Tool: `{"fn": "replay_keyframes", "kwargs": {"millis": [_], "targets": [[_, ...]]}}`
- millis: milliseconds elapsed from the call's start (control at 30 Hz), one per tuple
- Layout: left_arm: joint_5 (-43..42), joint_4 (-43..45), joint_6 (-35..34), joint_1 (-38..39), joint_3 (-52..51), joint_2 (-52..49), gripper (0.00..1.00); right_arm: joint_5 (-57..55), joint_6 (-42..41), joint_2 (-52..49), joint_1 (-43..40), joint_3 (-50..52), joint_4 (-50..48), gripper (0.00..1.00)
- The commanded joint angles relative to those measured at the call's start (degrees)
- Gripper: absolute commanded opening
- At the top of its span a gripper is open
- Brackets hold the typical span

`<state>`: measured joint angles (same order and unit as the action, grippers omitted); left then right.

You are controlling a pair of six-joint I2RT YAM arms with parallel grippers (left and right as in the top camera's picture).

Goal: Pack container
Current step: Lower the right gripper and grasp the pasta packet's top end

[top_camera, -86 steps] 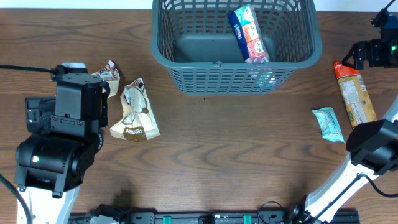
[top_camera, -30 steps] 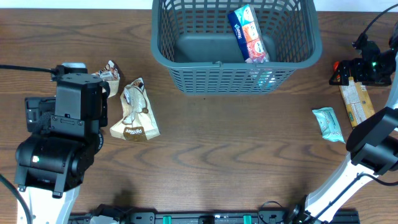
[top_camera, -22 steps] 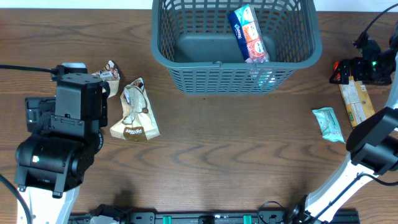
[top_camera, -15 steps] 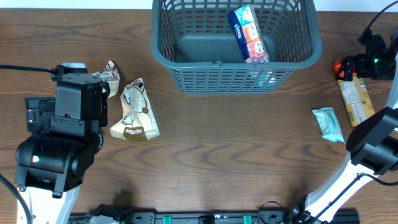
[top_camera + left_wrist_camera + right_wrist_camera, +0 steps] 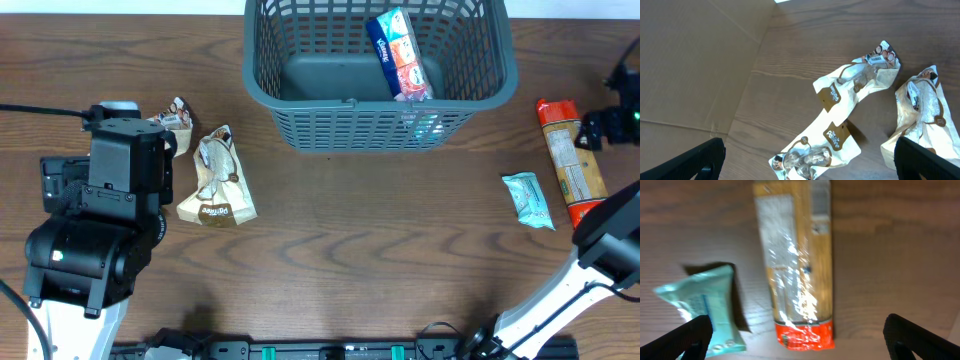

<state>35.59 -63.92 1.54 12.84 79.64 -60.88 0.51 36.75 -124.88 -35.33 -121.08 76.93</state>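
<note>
One blue-and-orange packet [image 5: 398,52] leans inside the grey basket [image 5: 330,128].

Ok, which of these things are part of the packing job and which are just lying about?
Part of the job: basket, tissue pack inside it, cream snack packets, long orange packet, teal packet.
Just lying about: black cable at the left, black rail along the near table edge.

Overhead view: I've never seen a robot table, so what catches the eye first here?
The big dark grey basket at the far edge of the table, holding one blue-and-orange packet in its right half. Cream-and-brown snack packets lie to the left of it, and a long orange packet and a small teal packet lie to the right.
</note>
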Motion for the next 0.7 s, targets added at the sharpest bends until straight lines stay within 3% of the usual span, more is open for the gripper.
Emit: {"fn": "replay_keyframes", "kwargs": {"millis": [0,300,667], "targets": [[0.9,-0.1,-0.2,-0.3,0.9,-0.1,0.99,-0.2,1.0,-2.3,-1.1,1.7,-0.3,0.99],[0.9,-0.1,-0.2,-0.3,0.9,-0.1,0.99,-0.7,1.0,-5.5,-0.6,11.6,-4.6,0.99],[0.9,-0.1,-0.2,-0.3,0.9,-0.1,0.99,-3.8,0.4,-9.7,-0.7,14.6,-7.5,0.99]]}}
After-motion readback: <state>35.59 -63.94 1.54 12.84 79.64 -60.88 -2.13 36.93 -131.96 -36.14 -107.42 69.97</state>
